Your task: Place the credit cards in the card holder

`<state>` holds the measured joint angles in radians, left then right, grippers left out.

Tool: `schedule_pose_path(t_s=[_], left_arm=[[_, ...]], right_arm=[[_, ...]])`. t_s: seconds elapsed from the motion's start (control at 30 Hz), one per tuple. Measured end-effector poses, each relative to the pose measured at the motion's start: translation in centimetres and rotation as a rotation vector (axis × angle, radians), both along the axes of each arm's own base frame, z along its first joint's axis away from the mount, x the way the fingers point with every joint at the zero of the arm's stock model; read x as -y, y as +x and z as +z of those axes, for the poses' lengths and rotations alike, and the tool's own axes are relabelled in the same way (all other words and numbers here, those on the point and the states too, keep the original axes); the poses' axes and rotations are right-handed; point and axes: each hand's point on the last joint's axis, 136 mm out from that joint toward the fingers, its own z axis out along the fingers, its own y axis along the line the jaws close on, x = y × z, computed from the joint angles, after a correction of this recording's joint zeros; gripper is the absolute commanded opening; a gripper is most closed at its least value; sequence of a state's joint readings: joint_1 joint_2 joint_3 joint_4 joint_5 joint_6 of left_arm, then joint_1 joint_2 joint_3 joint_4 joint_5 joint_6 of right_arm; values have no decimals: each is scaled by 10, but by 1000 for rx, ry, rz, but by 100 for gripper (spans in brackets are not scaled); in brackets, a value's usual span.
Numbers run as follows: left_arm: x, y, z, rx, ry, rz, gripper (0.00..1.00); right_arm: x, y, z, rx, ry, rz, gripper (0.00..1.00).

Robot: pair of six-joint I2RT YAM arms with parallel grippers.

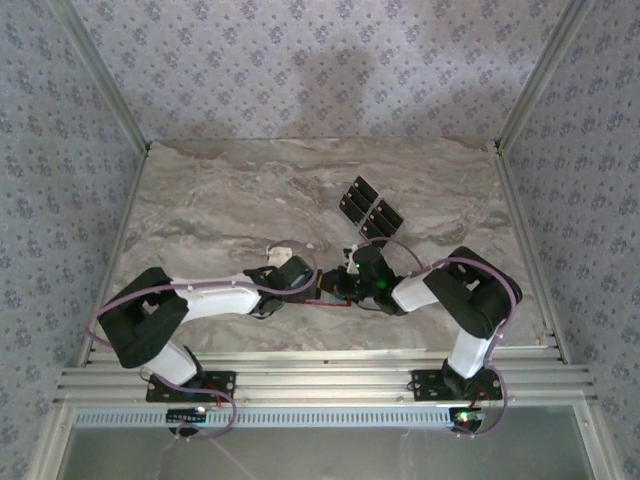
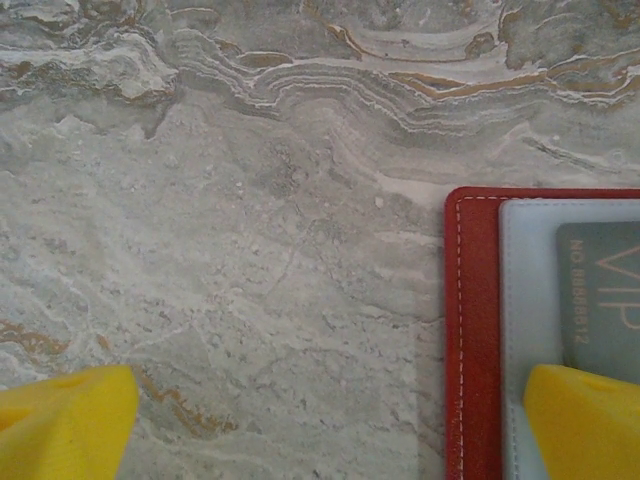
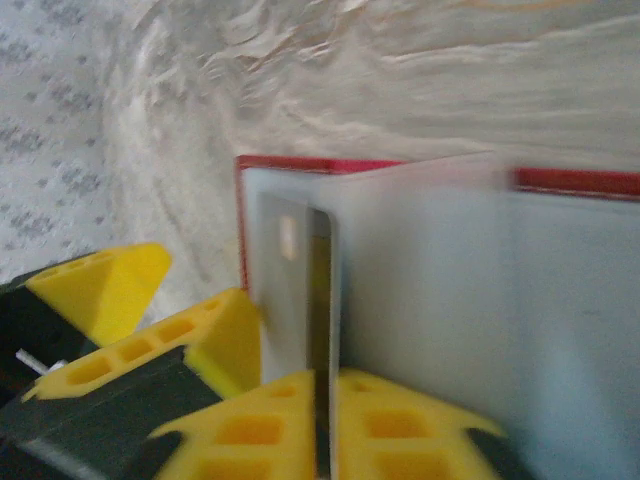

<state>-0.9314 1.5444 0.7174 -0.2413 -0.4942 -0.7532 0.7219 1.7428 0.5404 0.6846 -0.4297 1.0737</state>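
Gaping open — red card holder [image 2: 470,330], grey-lined

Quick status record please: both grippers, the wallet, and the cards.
left gripper: open wide, one finger over the card holder's pale inside
right gripper: fingers close together either side of the clear sleeve edge; grip unclear
card holder: lying open on the table, between the arms
VIP card: inside a sleeve
credit cards: several black ones, set in a rack beyond the grippers
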Motion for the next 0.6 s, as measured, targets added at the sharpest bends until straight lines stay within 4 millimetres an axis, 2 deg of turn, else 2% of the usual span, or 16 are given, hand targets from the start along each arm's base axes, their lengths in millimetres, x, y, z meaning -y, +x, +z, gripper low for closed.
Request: schedule_pose_path(t_s=[0.13,0.3,0.37,0.53,0.6], left_arm=[[-9,-3,6,-11,13,9,100],[-22,2,21,3,-6,47,100],[-28,4,22,2,-3,60,100],[-36,3,17,-10,13,74,100],[-39,1,14,-20,25,77,100]], right_arm=[[1,3,9,8,-40,22,47],[12,5,16,4,-139,51,48],[15,6,20,12,-180,65,43],[21,12,25,31,-297,97,20],[22,13,26,40,-336,113,13]])
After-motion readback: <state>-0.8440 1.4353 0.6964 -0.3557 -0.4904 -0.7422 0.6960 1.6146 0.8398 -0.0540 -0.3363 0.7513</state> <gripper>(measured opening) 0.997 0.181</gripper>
